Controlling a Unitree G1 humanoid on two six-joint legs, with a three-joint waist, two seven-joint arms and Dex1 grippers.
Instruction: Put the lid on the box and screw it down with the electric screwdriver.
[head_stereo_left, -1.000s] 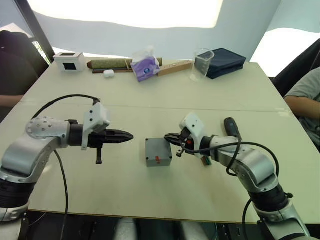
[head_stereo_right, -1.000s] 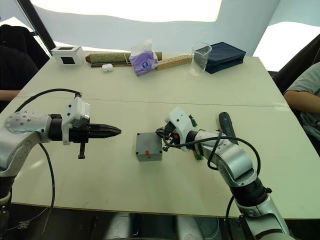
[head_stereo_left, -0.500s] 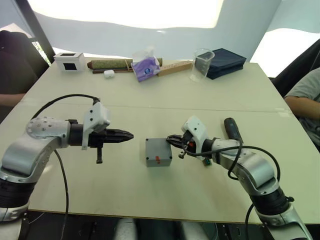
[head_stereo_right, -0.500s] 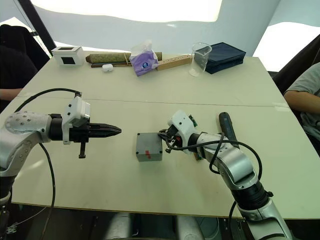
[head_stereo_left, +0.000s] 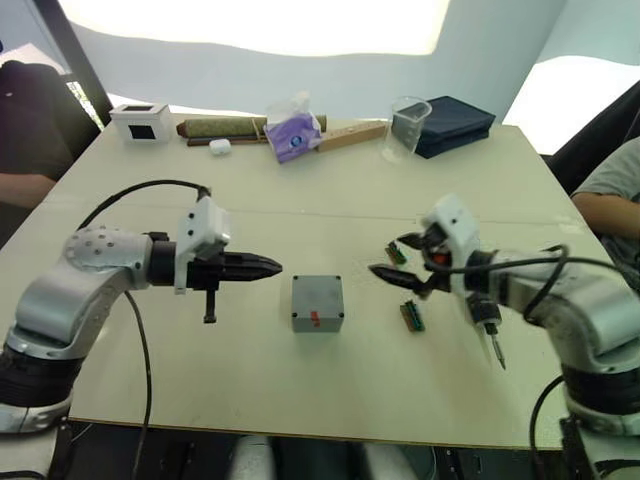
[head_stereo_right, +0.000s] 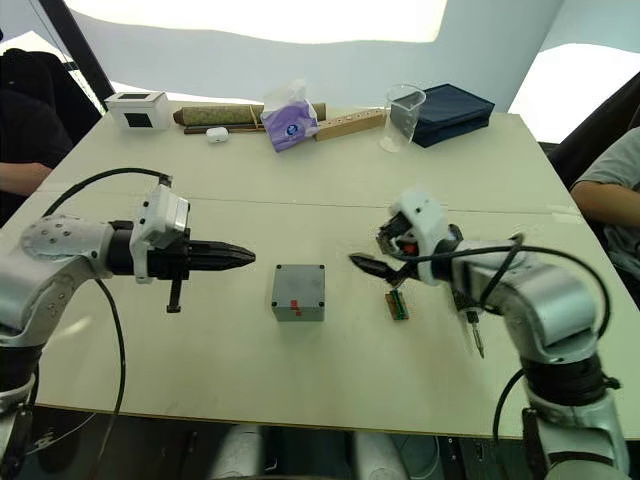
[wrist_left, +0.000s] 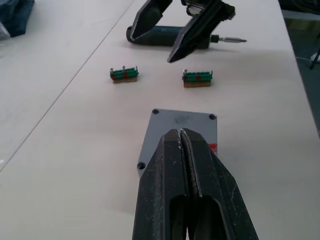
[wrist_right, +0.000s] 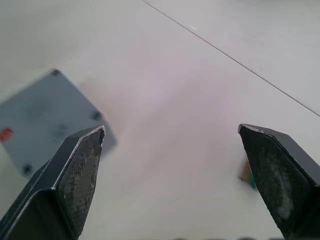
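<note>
Box (head_stereo_left: 318, 302) at bench (head_stereo_left: 300, 400) centre, lid (wrist_left: 181, 131) on. Right gripper (head_stereo_left: 397, 257) at its 3 o'clock, apart, splayed wide, grasping nothing. Left gripper (head_stereo_left: 268, 267) at 9 o'clock, clenched on nothing. Screwdriver (head_stereo_left: 486, 325) lying further off at 3 o'clock.
</note>
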